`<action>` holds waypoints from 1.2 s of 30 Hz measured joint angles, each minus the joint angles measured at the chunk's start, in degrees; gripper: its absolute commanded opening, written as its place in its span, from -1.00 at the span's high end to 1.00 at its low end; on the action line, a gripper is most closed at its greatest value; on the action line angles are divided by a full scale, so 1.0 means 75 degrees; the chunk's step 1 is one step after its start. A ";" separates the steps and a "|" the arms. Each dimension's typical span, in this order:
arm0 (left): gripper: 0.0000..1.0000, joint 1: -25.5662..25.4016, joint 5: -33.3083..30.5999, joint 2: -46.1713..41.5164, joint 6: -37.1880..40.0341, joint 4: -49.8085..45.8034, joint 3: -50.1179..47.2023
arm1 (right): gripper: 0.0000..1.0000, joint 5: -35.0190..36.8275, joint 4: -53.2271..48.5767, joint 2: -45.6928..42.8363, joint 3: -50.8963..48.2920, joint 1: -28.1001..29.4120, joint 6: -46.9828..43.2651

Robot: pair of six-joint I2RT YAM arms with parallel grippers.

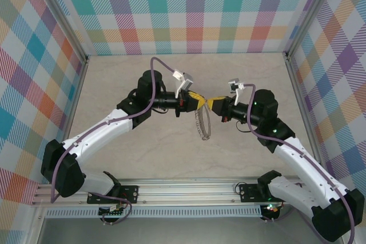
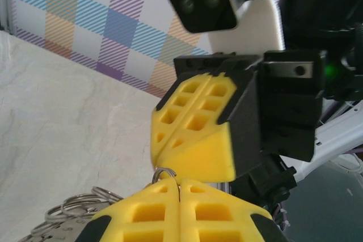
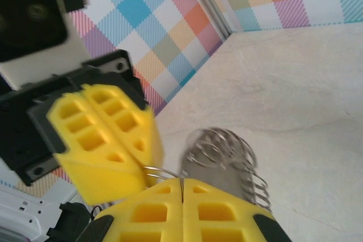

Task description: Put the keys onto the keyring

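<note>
My left gripper [image 1: 199, 100] and right gripper [image 1: 211, 104] meet tip to tip above the middle of the table. The keyring [image 1: 201, 125], a floppy chain of thin silvery rings, hangs below them. In the left wrist view my left gripper [image 2: 179, 182] is shut on a thin ring [image 2: 164, 173], with the right gripper's fingers [image 2: 193, 140] just above it. In the right wrist view my right gripper [image 3: 182, 181] is shut on a wire loop [image 3: 161, 172] that reaches the left gripper's fingers [image 3: 108, 140]. The blurred rings [image 3: 227, 154] dangle behind. The flat grey keys show among them.
The beige marble-patterned tabletop [image 1: 143, 158] lies below both arms. Plaid walls [image 1: 189, 10] close the back and both sides. An aluminium rail [image 1: 189, 190] with the arm bases runs along the near edge.
</note>
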 measured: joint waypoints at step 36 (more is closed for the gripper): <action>1.00 -0.0163 -0.0131 -0.0233 -0.0262 0.1043 -0.0309 | 0.18 -0.2704 0.1256 -0.0667 -0.0452 -0.1784 0.1346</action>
